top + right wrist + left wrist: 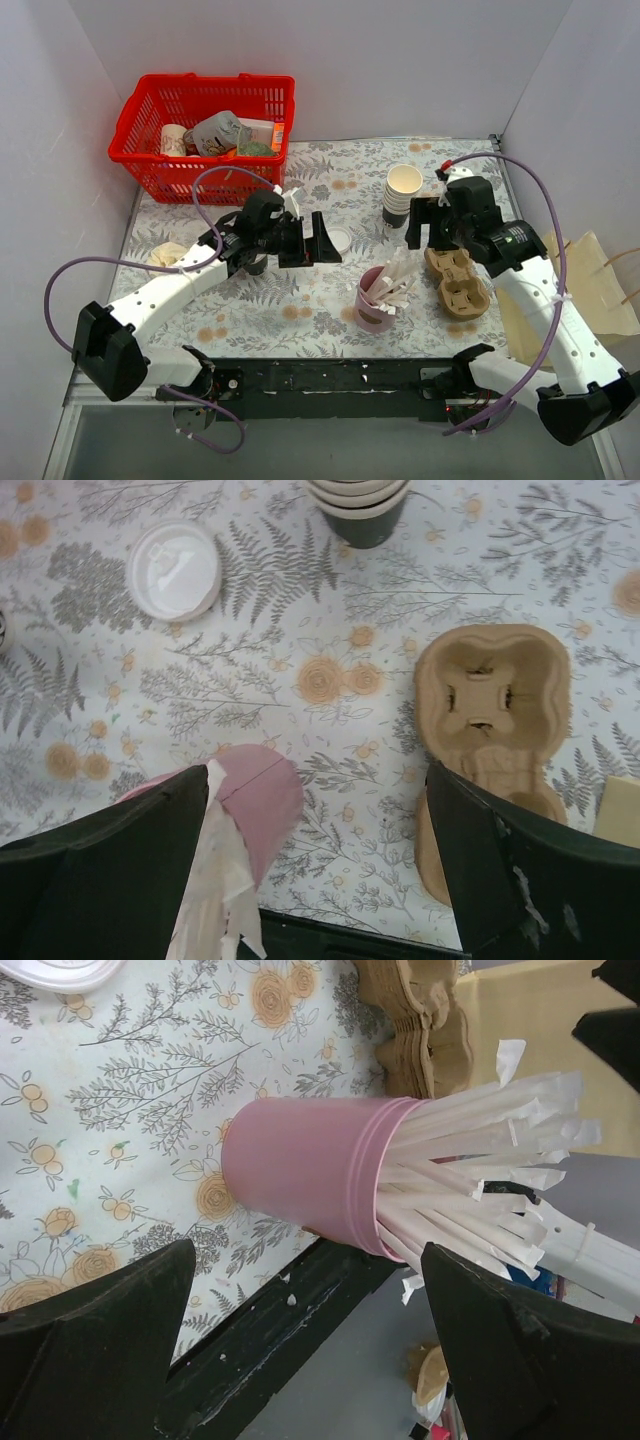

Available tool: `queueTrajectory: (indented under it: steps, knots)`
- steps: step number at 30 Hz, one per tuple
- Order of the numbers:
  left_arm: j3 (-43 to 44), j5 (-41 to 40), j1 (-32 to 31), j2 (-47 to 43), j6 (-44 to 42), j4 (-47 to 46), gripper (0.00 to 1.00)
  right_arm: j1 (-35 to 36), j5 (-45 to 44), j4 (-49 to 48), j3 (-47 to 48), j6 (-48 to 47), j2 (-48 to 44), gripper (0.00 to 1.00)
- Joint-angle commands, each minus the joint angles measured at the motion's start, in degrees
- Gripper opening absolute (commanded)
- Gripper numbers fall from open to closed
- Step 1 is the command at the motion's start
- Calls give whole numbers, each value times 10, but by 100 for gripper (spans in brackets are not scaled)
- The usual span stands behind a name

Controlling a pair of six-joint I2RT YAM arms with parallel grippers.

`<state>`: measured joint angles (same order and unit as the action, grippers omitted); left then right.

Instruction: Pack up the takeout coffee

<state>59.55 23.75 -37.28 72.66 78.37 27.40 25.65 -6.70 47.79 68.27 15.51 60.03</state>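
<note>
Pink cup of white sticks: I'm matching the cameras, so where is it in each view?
Top external: pink cup low centre.
Left wrist: pink cup mid-frame, seen sideways.
Right wrist: pink cup at the bottom edge, left of centre.
Shared landmark: the brown cup carrier beside it.

The coffee's round white lid lies face up near the middle of the cloth [330,190]; no cup is under it.

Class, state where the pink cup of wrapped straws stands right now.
In the top view, the pink cup stands near the table's front edge, right of centre, just left of the cardboard cup carriers.
</note>
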Motion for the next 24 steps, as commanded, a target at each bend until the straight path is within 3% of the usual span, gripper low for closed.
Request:
queueTrajectory:
  steps: [1, 5, 8, 17, 24]
  knots:
    - [26, 17, -17, 9, -5, -34, 98, -38, -91, 40, 22, 47, -1, 97]
    - [19, 15, -22, 13, -1, -35, 98, -147, 1, 8, -15, 21, 21, 90]
    - [8, 6, -22, 3, 1, -35, 98, -189, 46, -30, -51, -1, 63, 85]
    - [-22, 4, -21, -4, -1, -34, 98, -196, 99, -107, -87, -75, 172, 74]
    - [-18, 14, -21, 12, -8, -35, 98, -195, 93, -134, -97, -65, 213, 62]
